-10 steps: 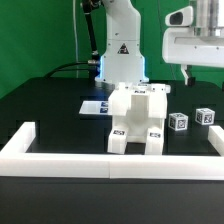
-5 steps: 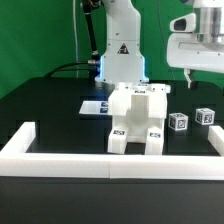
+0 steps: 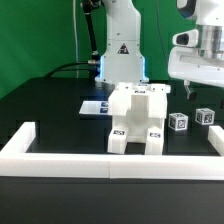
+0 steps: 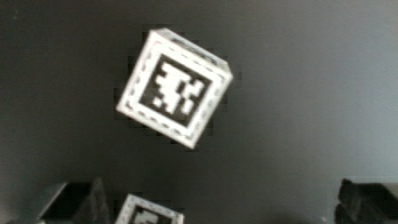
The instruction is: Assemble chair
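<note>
The partly joined chair [image 3: 135,120] is seen standing near the middle of the black worktop [image 3: 50,110], just in front of the marker board [image 3: 93,105] and behind the low white border wall [image 3: 110,160]. A nearer small block [image 3: 178,121] and a farther small block [image 3: 205,116], both tagged, are set apart from it toward the exterior view's right, close together but not touching. The jaws are held above these blocks, spread apart and pinching nothing. In the wrist view the dark fingertips [image 4: 75,200] are shown wide apart, and a tilted tagged face [image 4: 178,88] is seen lying free on the worktop; which block it belongs to cannot be told.
</note>
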You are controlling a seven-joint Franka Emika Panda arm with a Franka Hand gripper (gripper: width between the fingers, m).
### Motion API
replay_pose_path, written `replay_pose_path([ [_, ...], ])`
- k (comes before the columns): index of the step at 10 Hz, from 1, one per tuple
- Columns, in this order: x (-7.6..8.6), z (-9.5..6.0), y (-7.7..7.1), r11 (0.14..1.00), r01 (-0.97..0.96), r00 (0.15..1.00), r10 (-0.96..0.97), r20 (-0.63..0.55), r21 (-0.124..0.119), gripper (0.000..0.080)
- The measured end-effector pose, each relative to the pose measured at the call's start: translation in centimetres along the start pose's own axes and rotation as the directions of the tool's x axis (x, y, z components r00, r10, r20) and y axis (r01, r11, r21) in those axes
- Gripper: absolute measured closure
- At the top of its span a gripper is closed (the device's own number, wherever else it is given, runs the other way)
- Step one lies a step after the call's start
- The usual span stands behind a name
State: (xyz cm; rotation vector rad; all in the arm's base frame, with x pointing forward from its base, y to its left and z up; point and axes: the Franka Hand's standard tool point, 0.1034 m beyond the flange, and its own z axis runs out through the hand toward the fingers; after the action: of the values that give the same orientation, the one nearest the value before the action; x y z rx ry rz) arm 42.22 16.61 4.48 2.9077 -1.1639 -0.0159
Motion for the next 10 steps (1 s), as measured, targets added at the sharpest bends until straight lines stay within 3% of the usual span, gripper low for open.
replay_pose_path([
  [10, -1.1, 2.6, 1.3, 0.998, 0.024, 1.0, -0.023, 0.005, -0.055, 0.015],
])
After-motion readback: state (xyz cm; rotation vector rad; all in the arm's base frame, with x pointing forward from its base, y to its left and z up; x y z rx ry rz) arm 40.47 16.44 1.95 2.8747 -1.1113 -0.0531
